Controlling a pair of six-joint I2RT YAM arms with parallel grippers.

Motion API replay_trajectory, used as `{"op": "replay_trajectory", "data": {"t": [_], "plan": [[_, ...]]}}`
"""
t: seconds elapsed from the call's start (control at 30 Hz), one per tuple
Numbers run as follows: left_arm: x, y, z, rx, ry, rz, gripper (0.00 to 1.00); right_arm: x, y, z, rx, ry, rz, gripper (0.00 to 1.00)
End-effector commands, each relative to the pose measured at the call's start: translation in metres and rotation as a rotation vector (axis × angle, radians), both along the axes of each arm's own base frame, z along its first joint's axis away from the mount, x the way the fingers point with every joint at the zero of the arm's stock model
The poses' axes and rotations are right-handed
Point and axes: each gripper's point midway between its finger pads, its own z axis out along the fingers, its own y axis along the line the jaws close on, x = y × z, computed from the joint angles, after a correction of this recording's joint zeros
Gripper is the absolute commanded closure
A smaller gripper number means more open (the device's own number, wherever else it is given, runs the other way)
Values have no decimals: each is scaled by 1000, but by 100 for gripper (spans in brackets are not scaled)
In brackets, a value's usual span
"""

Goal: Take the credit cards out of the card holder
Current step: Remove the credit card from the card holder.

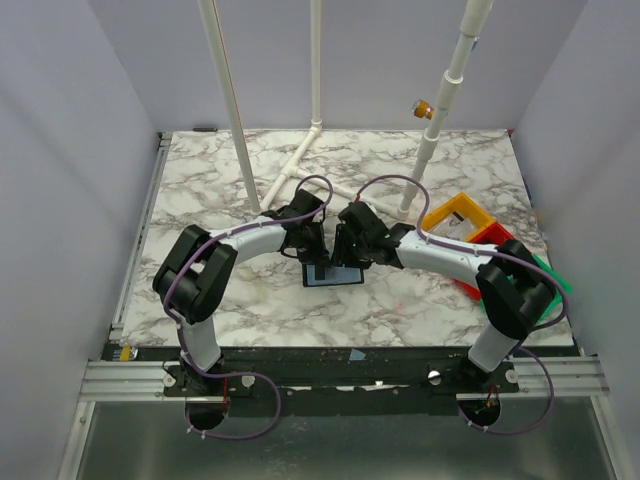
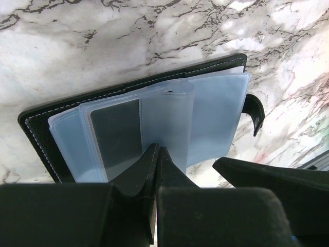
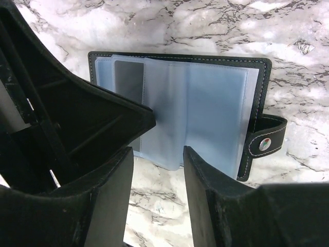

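Card holder (image 1: 333,273) open on tabletop (image 1: 420,300), sleeves (image 3: 205,103) up. Left claw (image 2: 157,151) shut at the sleeves' near edge; right claw (image 3: 158,154) half-open astride that edge. Coloured bins (image 1: 470,225) well right of holder.

Closed left fingers (image 2: 140,171) meet the open card holder's (image 2: 38,128) clear sleeves (image 2: 169,118)

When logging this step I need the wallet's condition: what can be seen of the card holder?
The card holder lies open and flat on the marble table. It is black and leather-like, with pale stitching. Clear bluish plastic sleeves fan out inside, and one holds a dark card. A strap with a snap sticks out at one side. The left gripper, shut, meets the sleeves' near edge. The right gripper stands open over a sleeve's edge.
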Motion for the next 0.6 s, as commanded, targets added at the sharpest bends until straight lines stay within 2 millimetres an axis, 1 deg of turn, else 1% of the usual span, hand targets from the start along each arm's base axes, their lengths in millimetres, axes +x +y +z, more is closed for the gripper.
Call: {"op": "replay_trajectory", "data": {"t": [0.0, 0.3, 0.57], "plan": [[1, -8, 3, -17, 5, -12, 100, -1, -4, -16, -53, 3, -6, 53], [1, -9, 4, -16, 4, -16, 100, 2, -4, -34, -85, 7, -4, 54], [1, -8, 6, -11, 2, -21, 100, 7, -4, -40, -103, -3, -13, 59]]}}
